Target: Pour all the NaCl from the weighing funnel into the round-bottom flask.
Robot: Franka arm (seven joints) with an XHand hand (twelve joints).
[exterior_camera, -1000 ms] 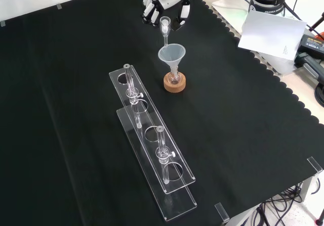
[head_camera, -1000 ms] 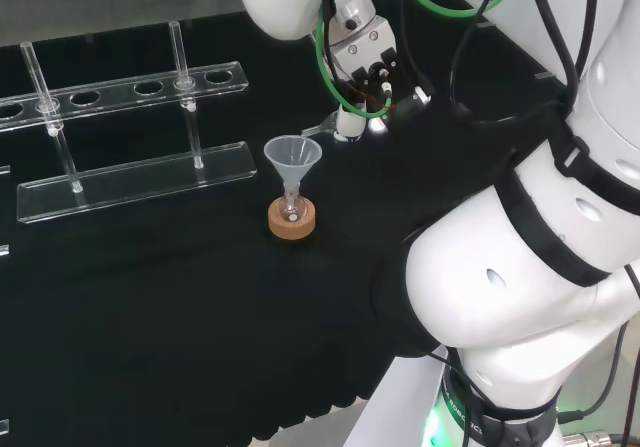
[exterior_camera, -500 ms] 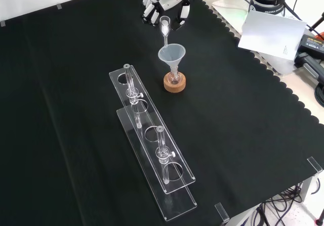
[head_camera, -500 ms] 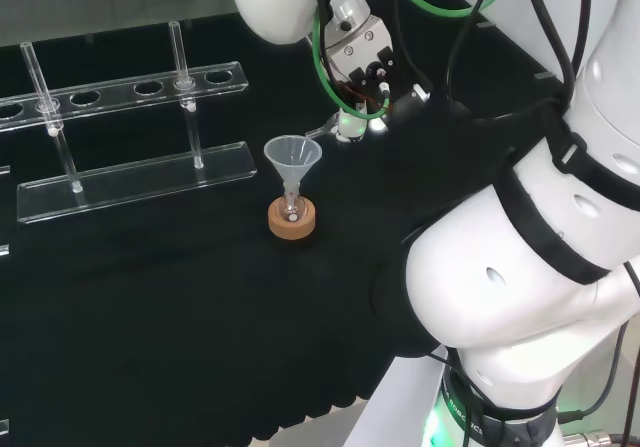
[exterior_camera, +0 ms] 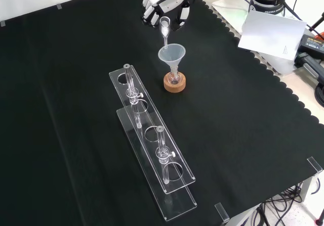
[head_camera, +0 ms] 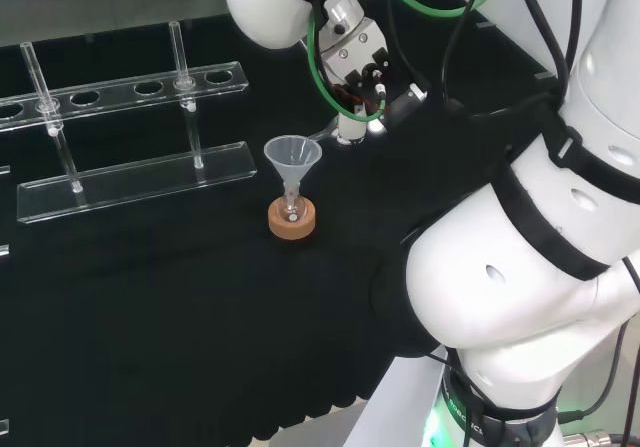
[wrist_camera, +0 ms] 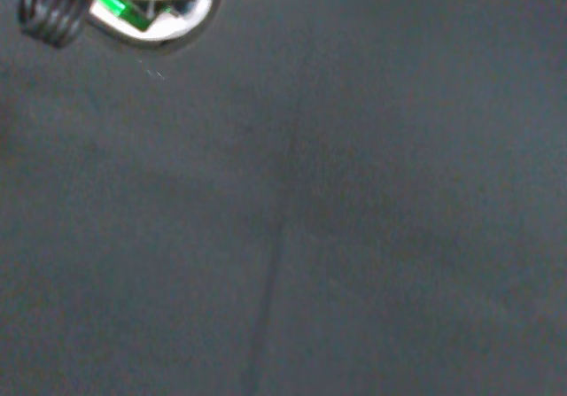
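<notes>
Fingers of the hand (exterior_camera: 163,2) curl around the weighing funnel (exterior_camera: 165,27) at the top of the front view, close to the far edge of the black cloth (exterior_camera: 243,115). The funnel's narrow end points down, just above the wide mouth of a clear conical funnel (exterior_camera: 172,55). This one sits in the neck of the small round-bottom flask (exterior_camera: 174,77) on a cork ring (exterior_camera: 174,83). White grains lie inside the weighing funnel. A clear plastic rack (exterior_camera: 152,150) stands nearer the camera; the cloth at the right is free.
</notes>
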